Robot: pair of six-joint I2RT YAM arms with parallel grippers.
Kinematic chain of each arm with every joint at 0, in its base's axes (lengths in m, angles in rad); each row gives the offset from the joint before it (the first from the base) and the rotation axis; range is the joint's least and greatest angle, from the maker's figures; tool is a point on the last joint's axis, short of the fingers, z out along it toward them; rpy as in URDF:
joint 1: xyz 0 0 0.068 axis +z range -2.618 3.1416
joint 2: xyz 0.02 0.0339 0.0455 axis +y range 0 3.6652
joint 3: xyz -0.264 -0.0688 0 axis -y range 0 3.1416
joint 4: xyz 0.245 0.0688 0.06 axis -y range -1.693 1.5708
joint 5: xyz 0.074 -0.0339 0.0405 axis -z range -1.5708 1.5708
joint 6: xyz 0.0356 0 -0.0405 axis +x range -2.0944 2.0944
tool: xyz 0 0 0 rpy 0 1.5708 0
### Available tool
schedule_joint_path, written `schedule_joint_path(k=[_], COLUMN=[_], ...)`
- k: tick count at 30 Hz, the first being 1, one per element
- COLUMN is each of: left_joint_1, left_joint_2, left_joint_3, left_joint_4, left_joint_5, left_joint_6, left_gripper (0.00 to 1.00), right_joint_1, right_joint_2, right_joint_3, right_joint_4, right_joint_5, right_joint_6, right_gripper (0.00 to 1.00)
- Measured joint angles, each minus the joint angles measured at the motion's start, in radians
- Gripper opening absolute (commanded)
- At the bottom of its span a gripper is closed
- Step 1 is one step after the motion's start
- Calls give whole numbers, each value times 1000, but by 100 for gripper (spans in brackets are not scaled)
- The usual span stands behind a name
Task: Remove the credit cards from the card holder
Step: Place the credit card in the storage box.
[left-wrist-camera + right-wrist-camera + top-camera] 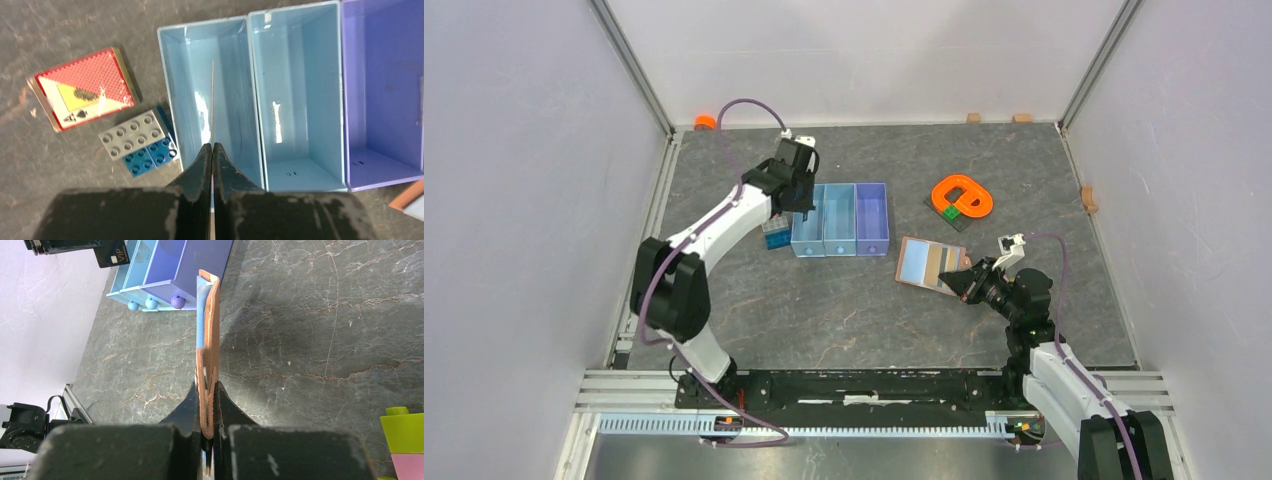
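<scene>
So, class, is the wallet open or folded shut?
Open: the top view shows the wallet spread, blue lining showing, a tan card inside, the right gripper pinching its edge.

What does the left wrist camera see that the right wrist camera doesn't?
Only the left wrist camera shows the red card box and the grey and blue bricks beside the blue tray. Only the right wrist camera shows the green brick and the pink block. Both show the tray, the black card over it, and the wallet, just a corner in the left view.
</scene>
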Motion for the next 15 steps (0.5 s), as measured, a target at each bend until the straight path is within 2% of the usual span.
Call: schedule_joint_path(k=[5,7,11,15], left_joint_1=[0,2,3,4], left_joint_2=[-145,-166,-175,-269], left_joint_3=[-310,-405,-461,-507], left_joint_4=[401,510,607,729], left_joint_5=[11,19,76,93], left_joint_6=[135,169,198,172], left_gripper=[2,2,2,2], right_joint_1=[0,0,0,0], right_joint_2=[0,2,10,13], right_joint_3=[0,0,0,0], right_joint_4=[1,4,13,14], right_joint_5=[0,0,0,0], right_joint_6=[-1,-1,-1,-3], right_gripper=[0,0,0,0])
